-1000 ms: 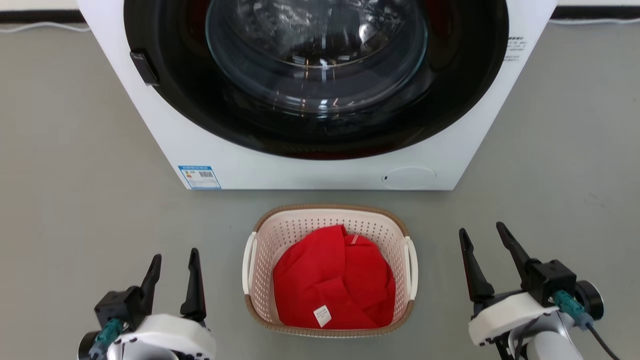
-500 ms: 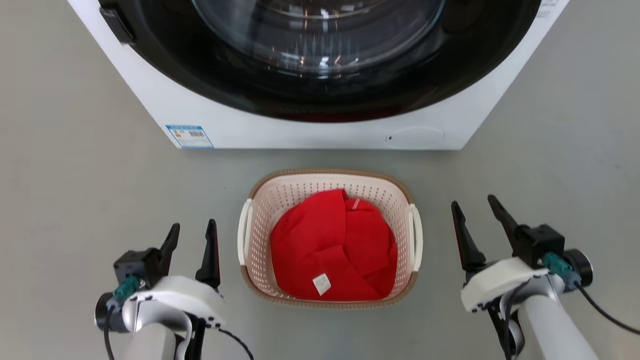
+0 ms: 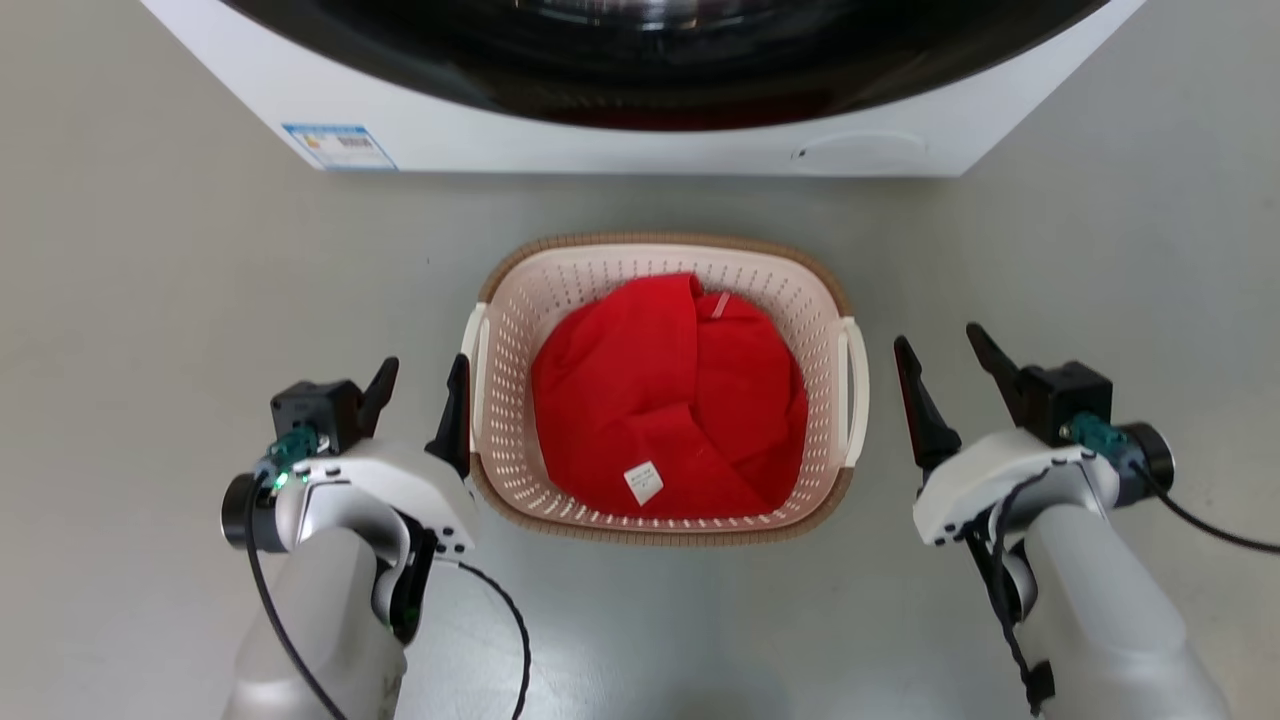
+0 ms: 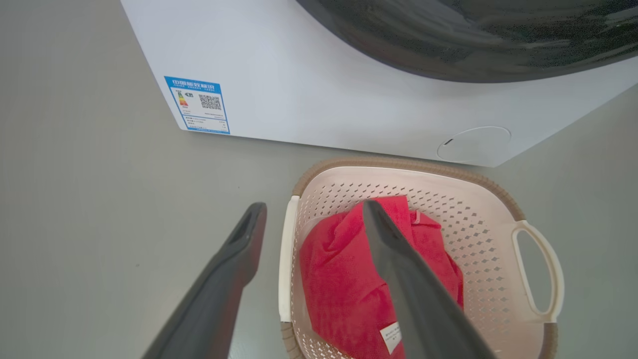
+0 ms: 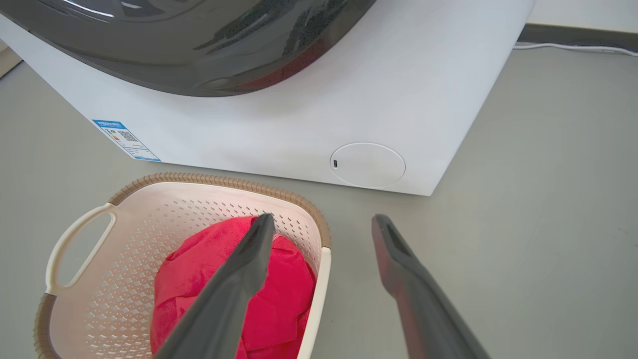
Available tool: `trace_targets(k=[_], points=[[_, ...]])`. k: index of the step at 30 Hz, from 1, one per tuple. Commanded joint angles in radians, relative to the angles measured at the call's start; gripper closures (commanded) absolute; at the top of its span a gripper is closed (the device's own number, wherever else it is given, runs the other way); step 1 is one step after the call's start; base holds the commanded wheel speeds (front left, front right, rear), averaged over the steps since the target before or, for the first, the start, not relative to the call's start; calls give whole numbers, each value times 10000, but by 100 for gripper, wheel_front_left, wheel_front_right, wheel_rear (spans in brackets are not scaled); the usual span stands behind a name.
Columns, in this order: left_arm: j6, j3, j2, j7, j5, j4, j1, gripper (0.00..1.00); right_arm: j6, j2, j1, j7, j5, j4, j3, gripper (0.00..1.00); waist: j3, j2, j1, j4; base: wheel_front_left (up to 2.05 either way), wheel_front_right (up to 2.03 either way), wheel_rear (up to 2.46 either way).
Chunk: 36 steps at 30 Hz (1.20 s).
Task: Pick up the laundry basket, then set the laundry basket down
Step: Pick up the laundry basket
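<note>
Left gripper: lower left of the head view, fingers spread wide, nothing between them.
Left inner finger: hard against the basket's left handle; contact or a hair's gap, cannot tell.
Left wrist view: the handle's white bar shows in the gap between the two dark fingers; the right-hand finger crosses in front of the cloth.
Right gripper: lower right of the head view, fingers also spread wide, nothing held.
Right clearance: a strip of bare floor lies between the inner finger and the right handle; near, apart.
Right wrist view: the basket's near white edge shows between the fingers; the left-hand finger crosses in front of the cloth.
Laundry basket: centre of the head view, sitting on the grey floor between the two grippers, just below the washer.
Basket build: cream perforated walls, brown woven-look rim, a white handle on each side.
Contents: crumpled red cloth covering the bottom, with a small white tag towards the lower edge.
Washer: white front along the top of the frame, dark door above, blue label upper left, round cover upper right.
Cable: black, looping beside the left forearm at the bottom.
</note>
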Motion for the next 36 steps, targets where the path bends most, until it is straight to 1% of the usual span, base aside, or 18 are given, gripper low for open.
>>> trace_targets(k=[1, 6, 15, 23, 36], points=[[-63, 220, 185, -105, -3, -46, -187, 0, 62, 54, -117, -107, -23, -71, 258, 0, 286, 0, 0, 43, 0, 0, 0], [-37, 193, 185, -105, 71, 698, -945, 0, 62, 54, -758, -107, -42, 575, 377, 0, 814, 0, 0, 27, 0, 0, 0], [-33, 257, 227, -105, 340, 1311, -1693, 0, 62, 55, -1465, -107, 31, 1211, 584, 0, 1542, 0, 0, -46, 0, 0, 0], [-48, 374, 257, -105, 463, 1657, -2132, 0, 62, 55, -1757, -107, 100, 1412, 559, 0, 2111, 0, 0, -94, 0, 0, 0], [-70, 388, 235, -105, 660, 1880, -2675, 0, 62, 55, -2206, -107, 410, 1617, 900, 0, 2926, 0, 0, -69, 0, 0, 0]])
